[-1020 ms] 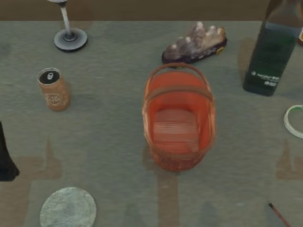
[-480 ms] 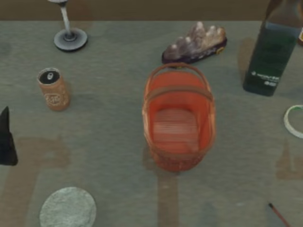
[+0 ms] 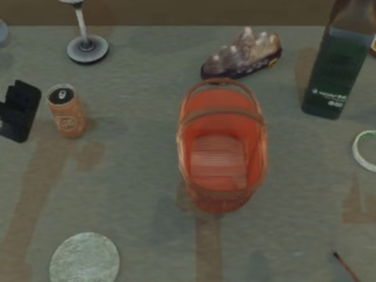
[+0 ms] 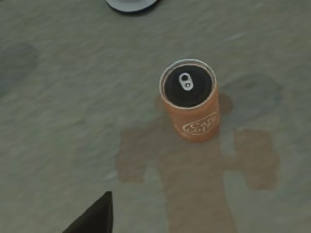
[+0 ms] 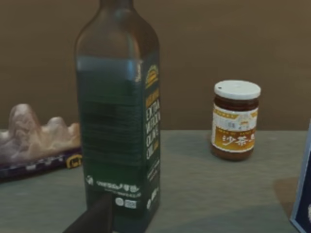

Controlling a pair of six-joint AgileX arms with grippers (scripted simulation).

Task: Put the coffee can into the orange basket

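The left gripper (image 3: 19, 110) hung just beside the upright coffee can (image 3: 66, 110), finger state unclear, the grasp approach underway; next it needed closing around the can, well apart from the orange basket (image 3: 221, 147).

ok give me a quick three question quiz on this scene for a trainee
1. True or false: the coffee can already sits inside the orange basket.
2. Which arm's end effector is beside the can? A) left B) right
3. Fill in: the can stands ____ on the table.

Key
1. False: it stands on the table, to the left of the basket in the top view.
2. A: the left end effector is just left of the can.
3. upright
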